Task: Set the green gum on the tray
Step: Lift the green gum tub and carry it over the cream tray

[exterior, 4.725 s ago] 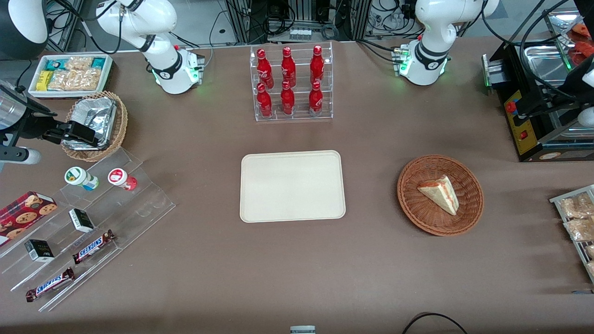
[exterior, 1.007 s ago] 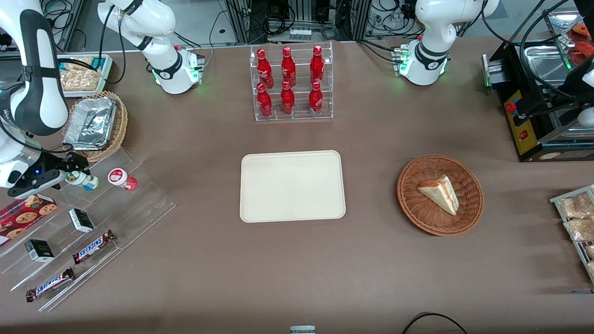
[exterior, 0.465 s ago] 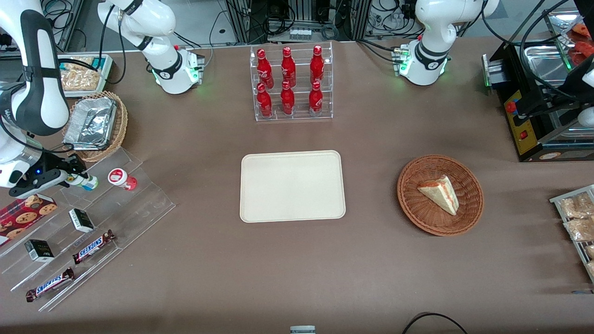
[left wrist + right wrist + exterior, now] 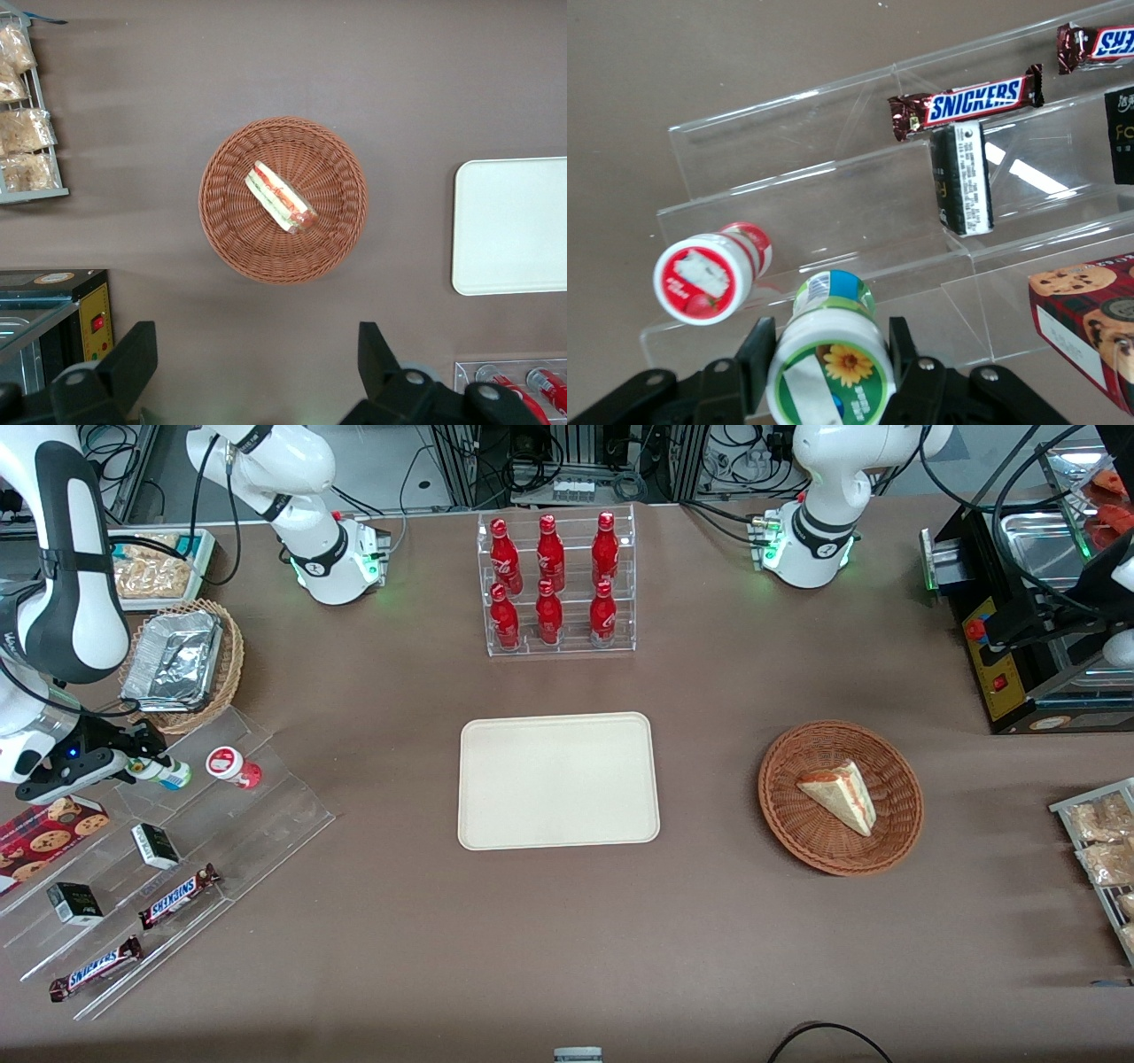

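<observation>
Green gum (image 4: 830,367) sits pinched at its lid between the gripper (image 4: 829,361) fingers (image 4: 757,352), plain in the wrist view. Front view shows only its teal body (image 4: 168,774) on the acrylic stand (image 4: 266,815), well apart from the tray (image 4: 558,780).

a wide brown desk (image 4: 709,921) fills the front view under even light, with faint soft shadows across its surface. along its edge farthest from the front camera runs a pale grey floor (image 4: 390,460) crossed by black cables (image 4: 744,452) and metal frames (image 4: 580,456). a black machine (image 4: 1019,638) with a yellow panel sits toward the parked arm's end.
</observation>
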Tool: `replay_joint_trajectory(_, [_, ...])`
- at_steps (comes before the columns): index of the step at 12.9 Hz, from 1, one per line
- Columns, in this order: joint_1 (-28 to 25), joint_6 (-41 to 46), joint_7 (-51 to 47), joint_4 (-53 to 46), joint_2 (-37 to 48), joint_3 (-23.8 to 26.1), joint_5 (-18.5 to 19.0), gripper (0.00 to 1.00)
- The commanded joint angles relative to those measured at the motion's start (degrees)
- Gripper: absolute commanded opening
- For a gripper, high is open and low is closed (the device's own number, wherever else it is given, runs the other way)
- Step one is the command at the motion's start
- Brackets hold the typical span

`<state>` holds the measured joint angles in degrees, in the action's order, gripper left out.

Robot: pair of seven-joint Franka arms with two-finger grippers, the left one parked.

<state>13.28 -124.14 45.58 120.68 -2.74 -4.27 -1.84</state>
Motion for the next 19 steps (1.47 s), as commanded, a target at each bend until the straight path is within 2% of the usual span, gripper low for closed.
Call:
replay_joint_trajectory(1, [-1.4, 9.8, 0.2, -5.8, 1.9, 0.2, -1.2, 0.00])
replay_joint_trajectory(5, [-6.1, 17.1, -6.8, -7.5, 6.1, 0.3, -0.5, 0.00])
replay_joint_trajectory(10, [-19.6, 20.4, -29.2, -8.8, 7.8, 0.5, 0.9, 0.00])
replay_joint_trajectory(15, [-31.6, 20.0, -51.8, -11.7, 4.3, 0.5, 0.9, 0.00])
replay_joint_trajectory(17, [-37.4, 19.0, -62.2, -14.0, 0.8, 0.6, 0.9, 0.00])
replay_joint_trajectory(19, [-40.8, 17.4, -69.2, -16.7, -3.1, 0.6, 1.0, 0.00])
